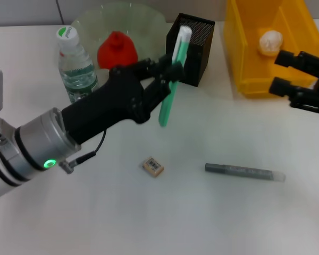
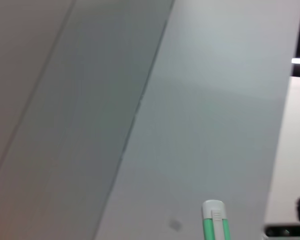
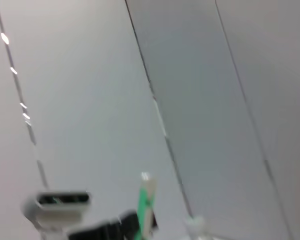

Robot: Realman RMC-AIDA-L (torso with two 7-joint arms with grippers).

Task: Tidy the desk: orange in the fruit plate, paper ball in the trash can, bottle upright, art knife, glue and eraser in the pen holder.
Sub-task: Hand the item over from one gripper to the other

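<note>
Left jaws around slim green-white knife (image 1: 173,79)

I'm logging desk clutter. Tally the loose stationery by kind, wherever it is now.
Green stick held by the left gripper in the air: 1
Eraser: 1
Grey pen-like stick: 1
Total: 3

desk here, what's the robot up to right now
The left gripper holds a green and white art knife tilted in the air above the desk. The orange sits in the fruit plate, the bottle stands upright, and the eraser and glue lie on the desk. The right gripper is at the trash can.
</note>
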